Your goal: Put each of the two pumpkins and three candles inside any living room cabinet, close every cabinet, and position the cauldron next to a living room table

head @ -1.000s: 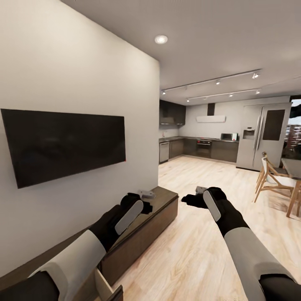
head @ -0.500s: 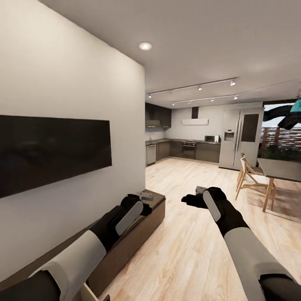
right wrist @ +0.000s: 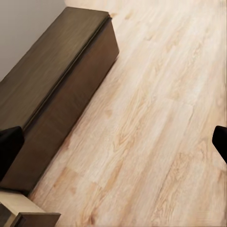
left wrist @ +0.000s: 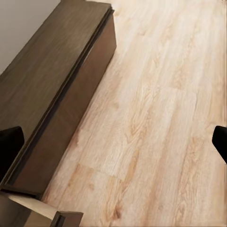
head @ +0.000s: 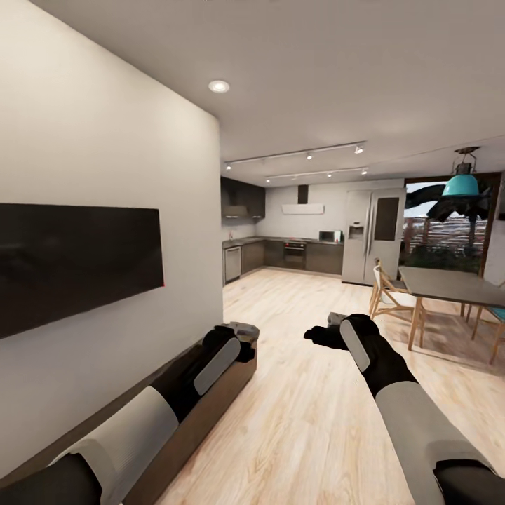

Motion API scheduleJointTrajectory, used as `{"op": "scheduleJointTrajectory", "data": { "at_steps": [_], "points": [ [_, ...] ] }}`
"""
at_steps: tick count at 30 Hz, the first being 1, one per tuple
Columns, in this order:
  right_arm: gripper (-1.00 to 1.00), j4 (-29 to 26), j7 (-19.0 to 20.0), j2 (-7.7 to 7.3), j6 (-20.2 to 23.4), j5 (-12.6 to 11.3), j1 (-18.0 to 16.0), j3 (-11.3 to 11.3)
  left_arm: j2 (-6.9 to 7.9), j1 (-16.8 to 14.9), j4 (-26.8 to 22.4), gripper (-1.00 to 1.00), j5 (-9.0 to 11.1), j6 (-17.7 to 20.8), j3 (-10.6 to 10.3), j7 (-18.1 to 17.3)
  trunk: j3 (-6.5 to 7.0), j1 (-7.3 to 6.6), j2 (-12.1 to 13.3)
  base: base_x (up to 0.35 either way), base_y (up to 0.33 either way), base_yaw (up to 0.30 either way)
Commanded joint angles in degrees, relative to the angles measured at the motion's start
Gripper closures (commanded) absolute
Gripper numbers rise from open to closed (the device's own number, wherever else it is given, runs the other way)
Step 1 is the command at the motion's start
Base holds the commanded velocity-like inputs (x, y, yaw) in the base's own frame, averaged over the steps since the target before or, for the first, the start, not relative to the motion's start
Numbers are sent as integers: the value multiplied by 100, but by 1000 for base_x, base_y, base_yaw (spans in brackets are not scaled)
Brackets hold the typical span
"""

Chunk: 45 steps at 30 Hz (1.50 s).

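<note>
Both grippers, left [head: 242, 335] and right [head: 324, 330], hung empty with fingers spread apart over the floor [head: 308, 393], while the cabinet [head: 203, 407] ran along the wall at about nine o'clock, one pale-lined drawer [left wrist: 33, 213] standing open near its end.

An open-plan home, rendered in simulation: a living room with a dark television [head: 77, 263] on the white wall at left above a long low dark wood cabinet [head: 210, 400], pale plank floor [head: 308, 393], a dining table [head: 449, 284] with wooden chairs [head: 386, 291] at right, and a far kitchen with dark units [head: 308, 256] and a steel fridge [head: 372, 235]
</note>
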Motion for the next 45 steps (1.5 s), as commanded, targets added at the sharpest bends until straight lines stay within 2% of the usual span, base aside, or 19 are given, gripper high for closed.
{"op": "scheduleJointTrajectory", "data": {
  "at_steps": [1, 9, 15, 17, 20, 21, 22, 23, 24, 25, 26, 27, 28, 29, 32, 33, 36, 38, 45],
  "points": [
    [-100, -6, -56, -5, 15, -58, -5, 23, 0, -7, -5, -100, 61, 2, -13, 60, 15, -21, 35, 0, 0, -204],
    [-100, -1, -64, 0, 6, -58, -5, 19, -3, -7, 144, -100, 68, -3, -17, 52, 204, -197, 356, 0, 0, -200],
    [-100, 23, -116, -43, 10, -35, 56, -243, -5, -7, 170, -100, 70, -70, -19, 44, 343, -329, 597, 0, 0, -195],
    [-100, 48, -120, -142, -4, -32, 244, -288, -5, -7, 199, -100, 67, -150, -19, 41, 389, -373, 677, 0, 0, -190],
    [-100, 67, -84, -594, -64, -43, 903, -388, -10, -7, 430, -100, 62, -254, -23, 28, 459, -439, 797, 0, 0, -189],
    [-100, 68, -76, -660, -103, -44, 1017, -462, -11, -7, 463, -100, 62, -289, -35, 26, 482, -461, 837, 0, 0, -189],
    [-100, 70, -63, -753, -216, -44, 1219, -679, -9, -7, 524, -100, 62, -404, -120, 22, 506, -483, 877, 0, 0, -190],
    [-100, 71, -54, -812, -337, -29, 1387, -910, -8, -7, 594, -100, 65, -553, -306, 20, 530, -505, 918, 0, 0, -191],
    [-100, 72, -51, -832, -391, -19, 1465, -1006, -9, -7, 644, -100, 68, -634, -429, 17, 554, -527, 958, 0, 0, -192],
    [-100, 76, -46, -869, -500, -4, 1636, -1155, -12, -5, 791, -100, 75, -828, -685, -18, 578, -549, 998, 0, 0, -194],
    [-100, 77, -45, -883, -566, 1, 1733, -1211, -15, -2, 885, -100, 77, -950, -796, -66, 602, -571, 1038, 0, 0, -196],
    [-100, 80, -42, -915, -886, -6, 2048, -1325, -19, 36, 1197, -100, 78, -1379, -1021, -381, 627, -593, 1078, 0, 0, -206],
    [-100, 81, -40, -928, -1177, -15, 2253, -1368, -20, 78, 1408, -100, 72, -1639, -1110, -706, 651, -614, 1118, 0, 0, -216],
    [-100, 81, -40, -936, -1433, -19, 2418, -1395, -21, 152, 1585, -100, 63, -1854, -1169, -1011, 675, -636, 1158, 0, 0, -225],
    [-100, 109, -43, -940, -1811, -20, 2746, -1428, -22, 403, 1900, -100, 47, -2337, -1297, -1469, 748, -702, 1279, 0, 0, -232],
    [-100, 132, -44, -941, -1882, -20, 2806, -1432, -22, 439, 1960, -100, 46, -2429, -1335, -1515, 772, -724, 1319, 0, 0, -236],
    [-100, 431, -41, -930, -2490, -23, 3010, -1434, -30, 560, 2290, -100, 49, -2848, -1528, -1662, 844, -790, 1439, 0, 0, -238],
    [-100, 883, -39, -935, -3007, -28, 3072, -1435, -35, 673, 2448, -100, 51, -3116, -1592, -1776, 891, -834, 1519, 0, 0, -239],
    [-100, 1804, -34, -942, -3765, -15, 3122, -1436, -31, 868, 2568, -100, 48, -3503, -1638, -1883, 1059, -988, 1800, 0, 0, -239]
  ]
}}
